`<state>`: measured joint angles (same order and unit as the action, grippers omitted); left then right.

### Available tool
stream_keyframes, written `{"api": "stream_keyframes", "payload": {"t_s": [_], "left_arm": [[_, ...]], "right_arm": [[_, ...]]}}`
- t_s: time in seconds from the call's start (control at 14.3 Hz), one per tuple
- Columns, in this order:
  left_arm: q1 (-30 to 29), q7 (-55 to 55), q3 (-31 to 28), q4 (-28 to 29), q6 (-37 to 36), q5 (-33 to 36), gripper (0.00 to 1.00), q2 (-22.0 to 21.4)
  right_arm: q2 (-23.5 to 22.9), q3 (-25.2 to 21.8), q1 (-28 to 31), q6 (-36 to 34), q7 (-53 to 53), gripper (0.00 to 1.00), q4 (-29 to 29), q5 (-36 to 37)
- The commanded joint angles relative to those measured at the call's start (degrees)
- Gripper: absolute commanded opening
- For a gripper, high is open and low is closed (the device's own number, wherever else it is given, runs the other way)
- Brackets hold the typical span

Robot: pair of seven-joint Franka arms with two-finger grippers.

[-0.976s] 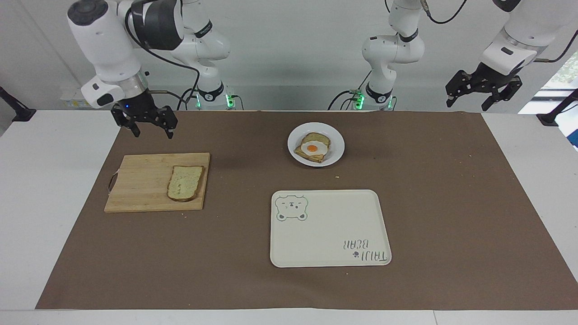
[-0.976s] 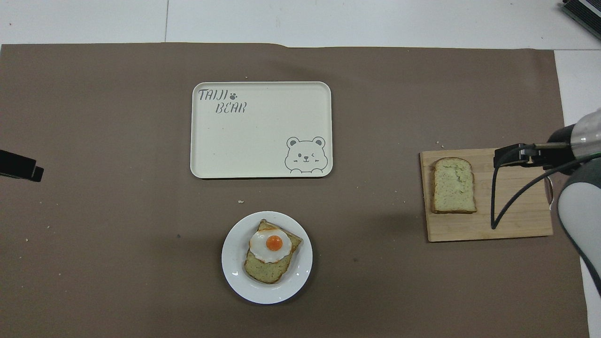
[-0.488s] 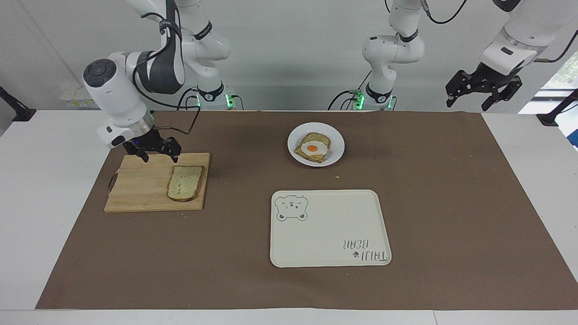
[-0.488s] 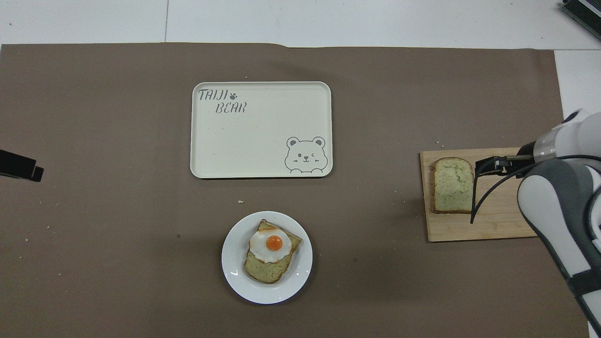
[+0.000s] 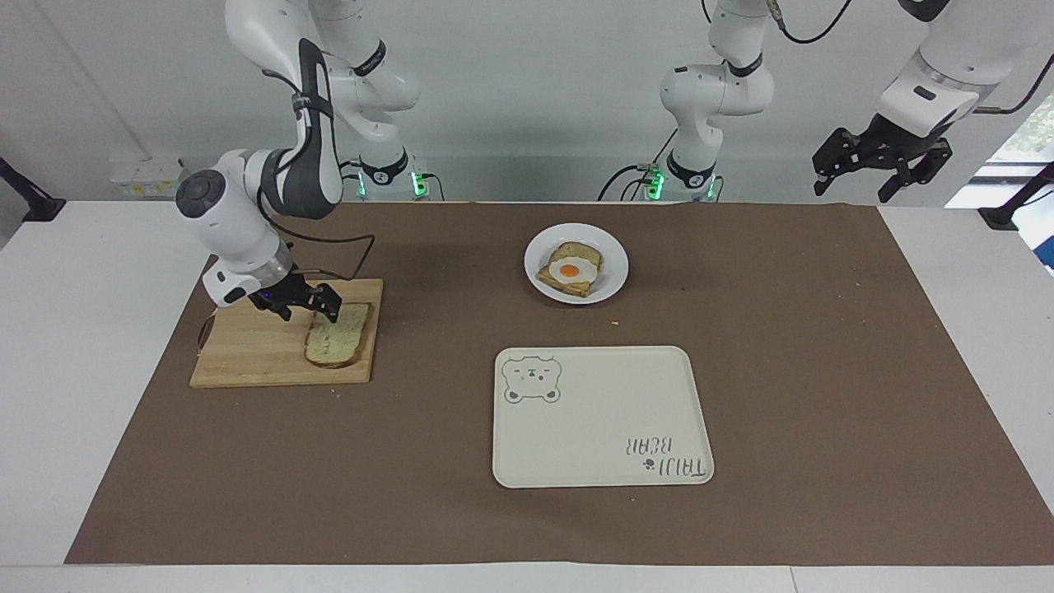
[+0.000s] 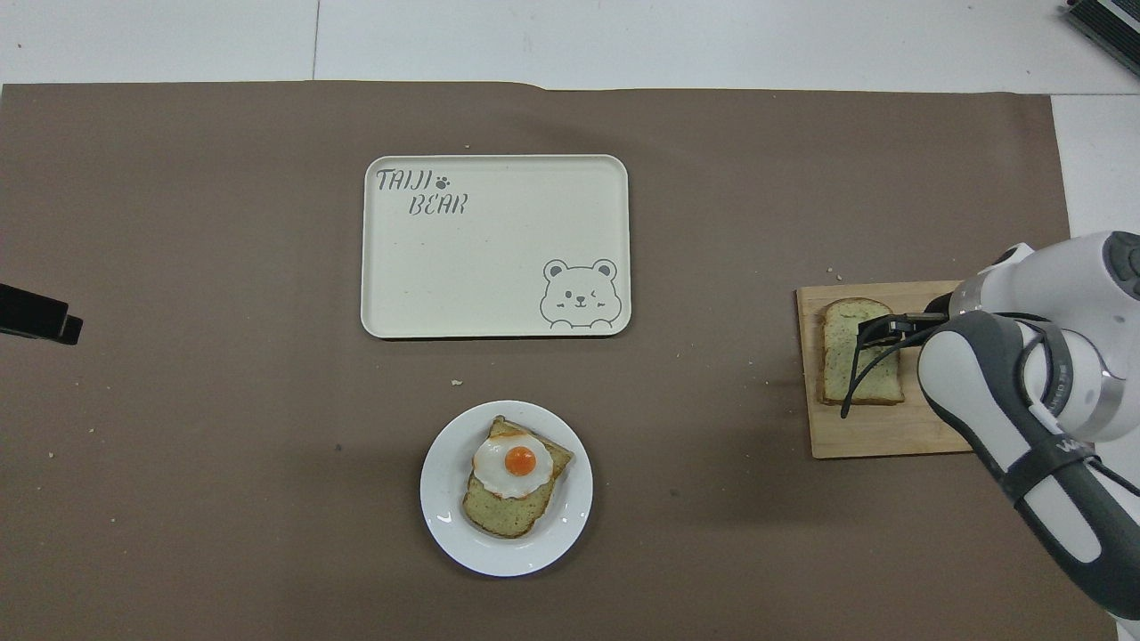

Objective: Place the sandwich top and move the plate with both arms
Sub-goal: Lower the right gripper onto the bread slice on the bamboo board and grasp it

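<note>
Keep the right gripper (image 5: pixel 309 306), fingers spread, straddling the sandwich top (image 5: pixel 336 339) on the cutting board (image 5: pixel 247 346), and pinch the crust gently before lifting.

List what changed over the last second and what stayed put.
The right gripper came down from above the cutting board to the sandwich top on it, jaws open, nothing gripped. The left gripper waits raised; plate and tray unmoved.

Right gripper (image 6: pixel 877 328) over sandwich top (image 6: pixel 846 356); plate (image 6: pixel 445 499) near tray (image 6: pixel 499 267).
</note>
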<state>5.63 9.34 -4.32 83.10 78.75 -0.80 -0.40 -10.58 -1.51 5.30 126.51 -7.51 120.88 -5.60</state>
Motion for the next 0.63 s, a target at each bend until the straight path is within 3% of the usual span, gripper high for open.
{"api": "stream_keyframes", "payload": {"t_s": [0.0, 0.35, 0.42, 0.56], "left_arm": [[-0.88, 0.59, 0.46, -0.66, -1.14, -0.43, 1.00, -0.13], [-0.80, 0.59, 0.46, -0.66, -1.14, -0.43, 1.00, -0.13], [-0.88, 0.59, 0.46, -0.66, -1.14, -0.43, 1.00, -0.13], [-0.88, 0.59, 0.46, -0.66, -1.14, -0.43, 1.00, -0.13]], "right_arm": [[0.56, 0.46, 3.30, -0.03, -4.97, 1.00, 0.49, -1.96], [0.47, 0.46, 3.22, 0.23, -4.53, 1.00, 2.78, -6.79], [0.47, 0.46, 3.13, 0.23, -4.53, 0.85, 2.78, -6.88], [0.47, 0.46, 3.13, 0.14, -4.35, 0.00, 2.78, -6.88]]}}
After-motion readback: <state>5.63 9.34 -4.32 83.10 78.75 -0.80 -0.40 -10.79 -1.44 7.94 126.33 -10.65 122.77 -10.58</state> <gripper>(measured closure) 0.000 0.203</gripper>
